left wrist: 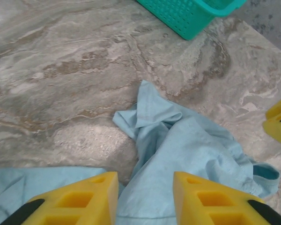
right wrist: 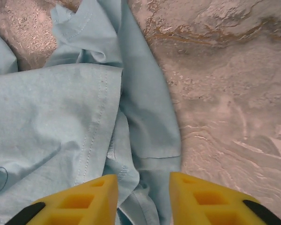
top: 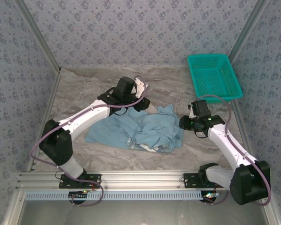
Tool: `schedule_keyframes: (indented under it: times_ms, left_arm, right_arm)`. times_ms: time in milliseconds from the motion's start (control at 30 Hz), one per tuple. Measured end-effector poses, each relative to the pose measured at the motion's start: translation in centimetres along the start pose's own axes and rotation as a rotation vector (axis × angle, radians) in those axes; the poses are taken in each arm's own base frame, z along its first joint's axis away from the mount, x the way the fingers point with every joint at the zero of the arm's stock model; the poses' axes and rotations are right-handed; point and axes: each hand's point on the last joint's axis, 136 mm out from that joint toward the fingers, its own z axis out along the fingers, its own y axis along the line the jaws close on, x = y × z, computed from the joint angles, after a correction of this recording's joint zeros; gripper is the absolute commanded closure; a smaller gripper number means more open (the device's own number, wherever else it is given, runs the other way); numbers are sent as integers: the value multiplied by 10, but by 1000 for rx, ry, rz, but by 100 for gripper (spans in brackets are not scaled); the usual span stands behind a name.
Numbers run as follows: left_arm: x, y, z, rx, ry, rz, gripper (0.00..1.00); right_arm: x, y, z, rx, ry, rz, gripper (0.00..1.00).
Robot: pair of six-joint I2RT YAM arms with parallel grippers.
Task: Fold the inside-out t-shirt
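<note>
The inside-out t-shirt (top: 140,129) lies crumpled on the marble table, light blue, with seams and hems showing. My left gripper (top: 143,105) hovers over its far edge. In the left wrist view its yellow fingers (left wrist: 91,199) stand apart, the gripper (left wrist: 145,199) open above a ridge of shirt cloth (left wrist: 178,150) with nothing pinched. My right gripper (top: 183,123) is at the shirt's right edge. In the right wrist view it (right wrist: 143,199) is open too, with a folded hem of the shirt (right wrist: 131,140) lying loose under the gap.
A teal mesh basket (top: 214,76) stands at the back right, and its corner (left wrist: 187,14) also appears in the left wrist view. Patterned walls close in the table on three sides. Bare marble (top: 84,89) lies behind and left of the shirt.
</note>
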Motion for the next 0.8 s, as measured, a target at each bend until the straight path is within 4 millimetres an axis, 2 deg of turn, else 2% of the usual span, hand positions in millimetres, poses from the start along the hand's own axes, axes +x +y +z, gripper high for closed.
schedule_keyframes:
  times_ms: [67,133,267,333,400,600,800]
  left_arm:
    - [0,3,-8,-26,-12,-11,59]
    - [2,5,-16,-46,-22,-22,58]
    - [7,10,-34,-82,-42,-42,58]
    - [10,14,-43,-102,-52,-51,58]
    - [13,19,-53,-128,-67,-67,58]
    - [25,41,-82,-193,-113,-146,57]
    - [24,52,-96,-224,-147,-189,57]
  right_arm:
    - [1,5,-4,-19,-4,-7,57]
    - [7,22,-6,-70,11,-47,54]
    - [38,66,-5,-142,67,-277,55]
    - [48,77,-2,-134,90,-376,55]
    - [49,78,4,-100,112,-436,56]
    - [53,63,25,14,193,-510,57]
    - [58,59,29,30,228,-516,54]
